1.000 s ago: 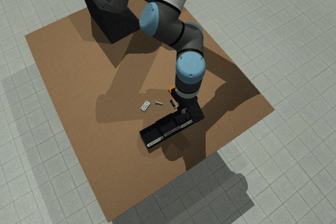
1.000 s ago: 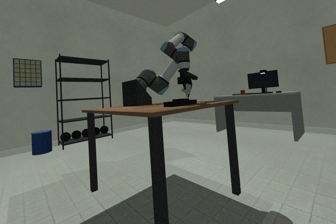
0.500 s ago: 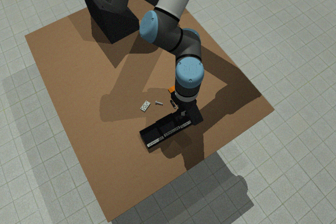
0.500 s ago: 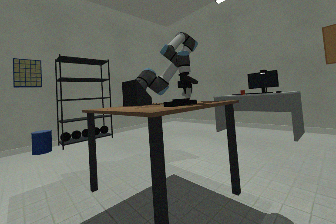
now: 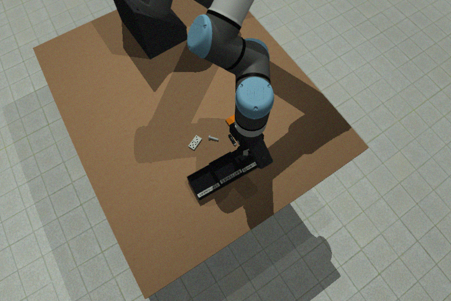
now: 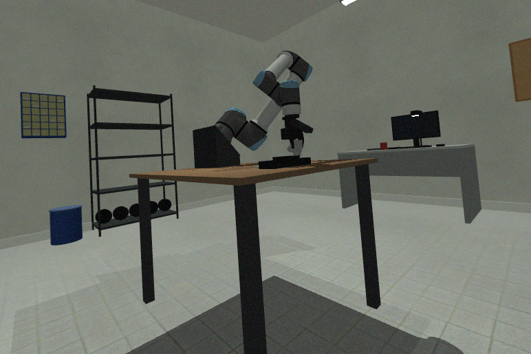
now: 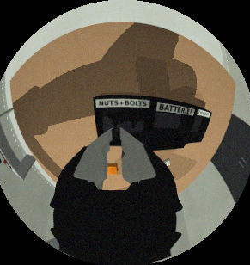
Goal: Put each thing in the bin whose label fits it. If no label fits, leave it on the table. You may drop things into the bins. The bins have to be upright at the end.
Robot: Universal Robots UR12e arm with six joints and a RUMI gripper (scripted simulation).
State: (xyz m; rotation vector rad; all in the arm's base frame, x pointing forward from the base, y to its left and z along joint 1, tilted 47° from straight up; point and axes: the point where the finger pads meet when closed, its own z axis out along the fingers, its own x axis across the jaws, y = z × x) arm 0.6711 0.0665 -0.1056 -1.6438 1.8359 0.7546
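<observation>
The black three-part bin (image 5: 203,180) (image 6: 271,164) stands upright. Its labels read NUTS+BOLTS (image 7: 123,103), BATTERIES (image 7: 175,108) and stationery (image 5: 208,190). My gripper (image 7: 116,128) (image 6: 295,154) is shut with nothing visible between its tips, low over the nuts-and-bolts compartment. Dim patches show inside the compartments; I cannot tell what they are. On the table lie a white domino (image 5: 194,142), a light grey bolt (image 5: 213,138), a small dark cylinder (image 5: 232,139) with a light end, and an orange block (image 5: 230,120) (image 7: 112,169) partly hidden by the arm.
The brown table (image 5: 113,165) (image 6: 194,175) carries the arm's black mount (image 5: 150,30) at its far side. The loose things lie between that mount and the bin. The dark cylinder is close to the bin's long side. Beyond the table are a desk (image 6: 407,161) and a shelf rack (image 6: 130,126).
</observation>
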